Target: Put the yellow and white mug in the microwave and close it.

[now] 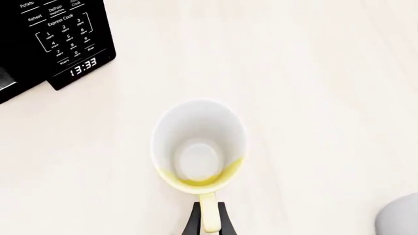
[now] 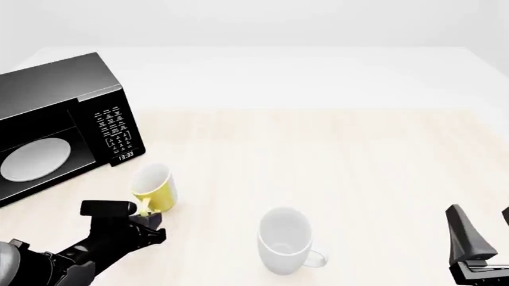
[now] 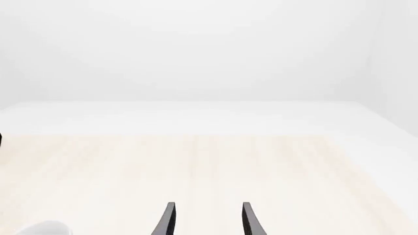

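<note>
My left pincer (image 1: 209,223) is clamped on the yellow loop handle of the yellow and white mug (image 2: 154,188), which sits at the lower left of the front frame on the counter (image 2: 334,155). Just beyond it, at the left edge, stands the microwave (image 2: 56,128), turntable plate showing. My right pincer (image 3: 206,220) stands apart, holding nothing. A larger white mug (image 2: 284,239) lies at lower centre.

A pale, light-wood table (image 2: 358,155) with faint plank lines fills the scene under soft, even light. A white band runs along its far edge, and beyond it a plain white backdrop (image 3: 209,49) rises, bare and almost shadowless.
</note>
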You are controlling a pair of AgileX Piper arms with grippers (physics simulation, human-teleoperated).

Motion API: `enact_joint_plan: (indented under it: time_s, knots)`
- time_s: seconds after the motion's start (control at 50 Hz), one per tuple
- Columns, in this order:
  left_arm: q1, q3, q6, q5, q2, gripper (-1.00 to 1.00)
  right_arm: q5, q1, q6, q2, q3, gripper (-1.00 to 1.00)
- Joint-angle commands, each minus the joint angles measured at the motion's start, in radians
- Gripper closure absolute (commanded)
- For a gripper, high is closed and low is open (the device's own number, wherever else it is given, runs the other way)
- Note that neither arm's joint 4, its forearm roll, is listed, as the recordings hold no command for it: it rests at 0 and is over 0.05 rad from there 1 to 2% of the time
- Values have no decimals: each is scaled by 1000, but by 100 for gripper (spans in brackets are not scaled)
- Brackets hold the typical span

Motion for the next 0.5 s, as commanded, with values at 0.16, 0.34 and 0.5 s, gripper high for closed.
enact_joint_plan:
  time_s: [0.16,0.34,0.5]
  knots:
    - [42,58,49,57,-186,100,0,0,0,0,0,-100]
    - [69,67,63,113,-289,100,0,0,0,0,0,-100]
    - [98,62,51,187,-393,100,0,0,0,0,0,-100]
